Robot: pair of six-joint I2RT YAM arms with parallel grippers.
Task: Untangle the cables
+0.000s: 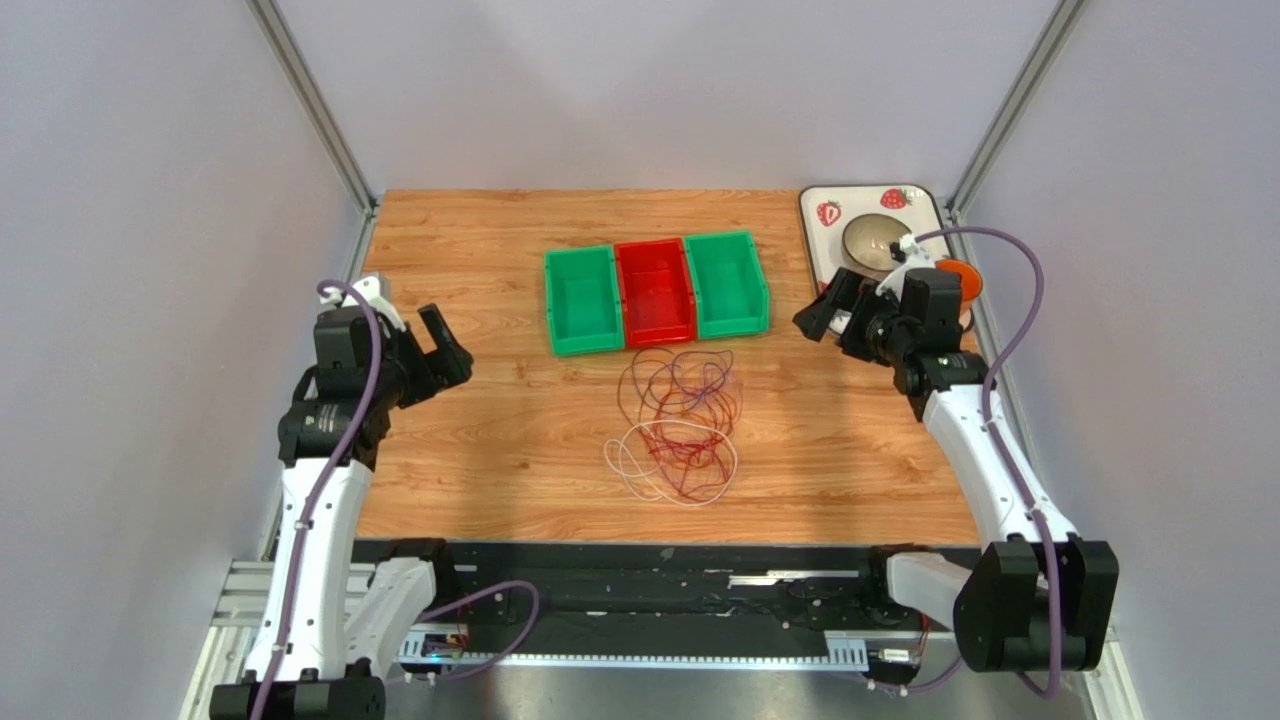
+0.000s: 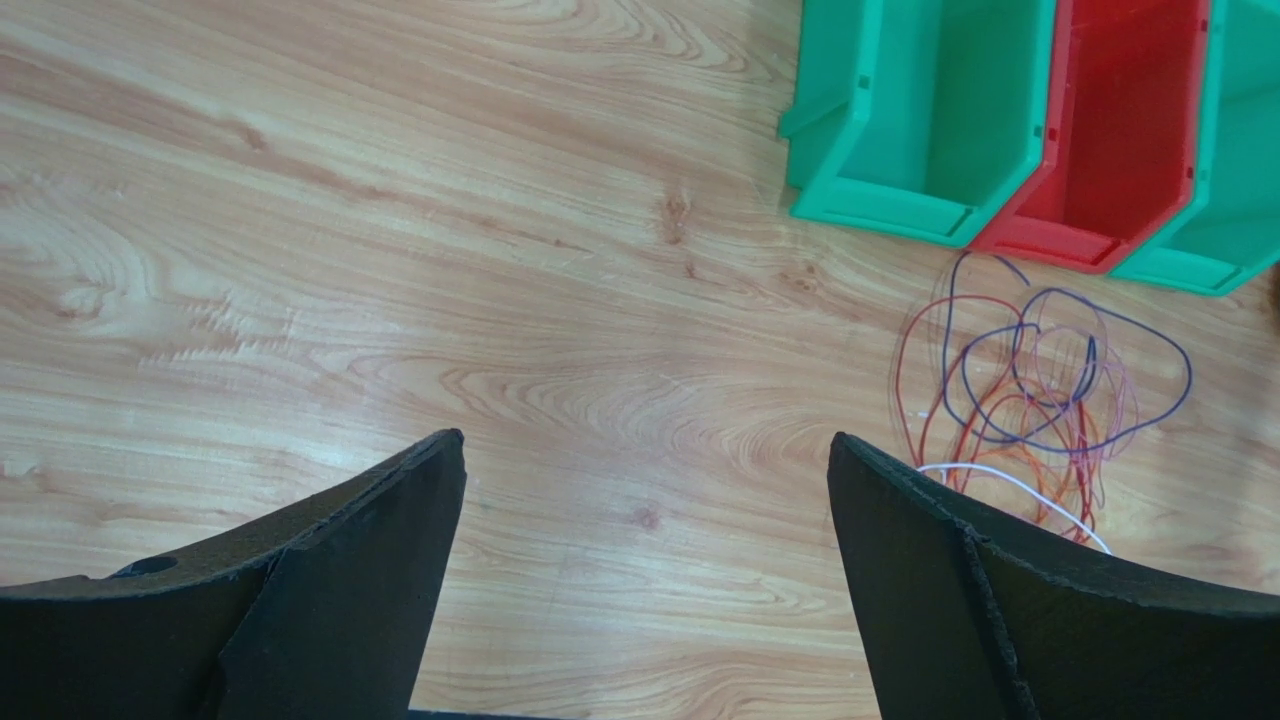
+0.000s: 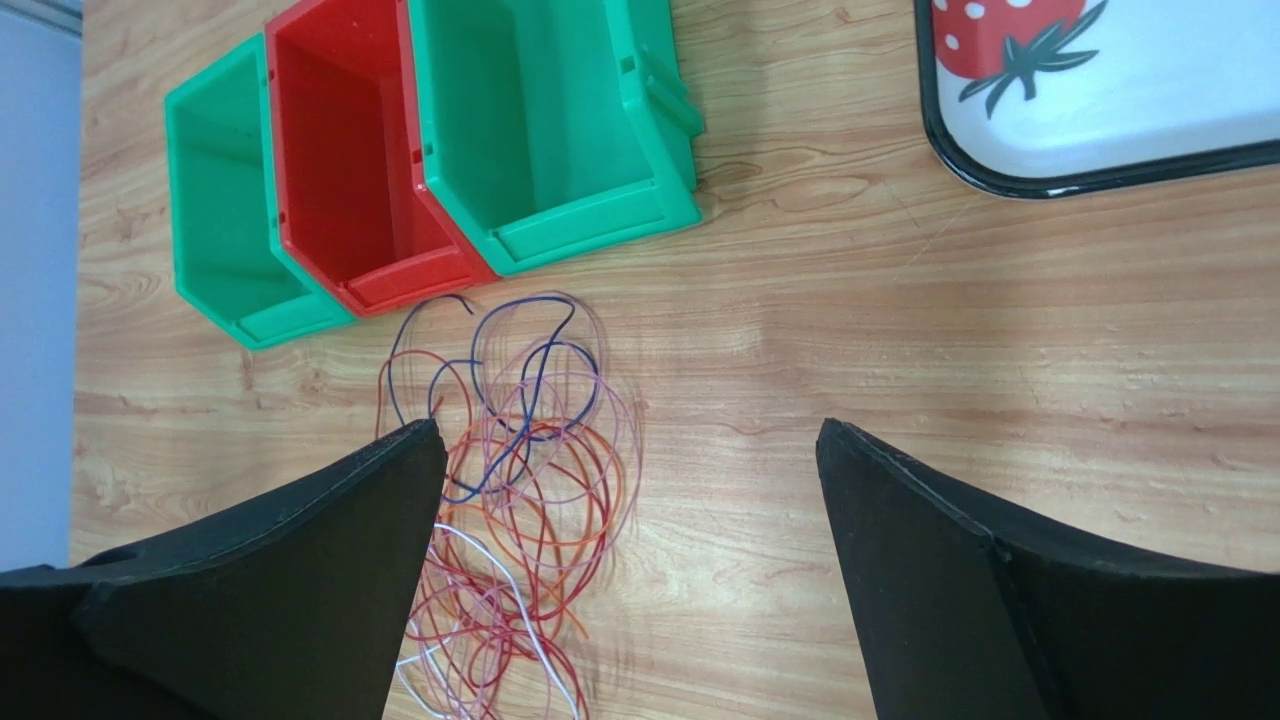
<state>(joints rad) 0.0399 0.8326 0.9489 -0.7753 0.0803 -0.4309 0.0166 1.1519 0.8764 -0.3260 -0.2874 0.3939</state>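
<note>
A tangle of thin cables [image 1: 679,423], red, dark and white, lies in loose loops on the wooden table just in front of three bins. It shows at the right in the left wrist view [image 2: 1037,398] and at lower left in the right wrist view [image 3: 519,495]. My left gripper [image 1: 437,354] is open and empty, raised at the table's left, well clear of the tangle. My right gripper [image 1: 827,312] is open and empty, raised at the right, also apart from it. In the wrist views the left gripper [image 2: 643,450] frames bare wood, the right gripper [image 3: 628,435] wood and part of the tangle.
Three open bins stand in a row behind the cables: green [image 1: 582,300], red [image 1: 655,293], green [image 1: 727,284]. A white strawberry-print tray [image 1: 827,210] with a round metal dish [image 1: 876,240] sits at the back right. Grey walls close in both sides.
</note>
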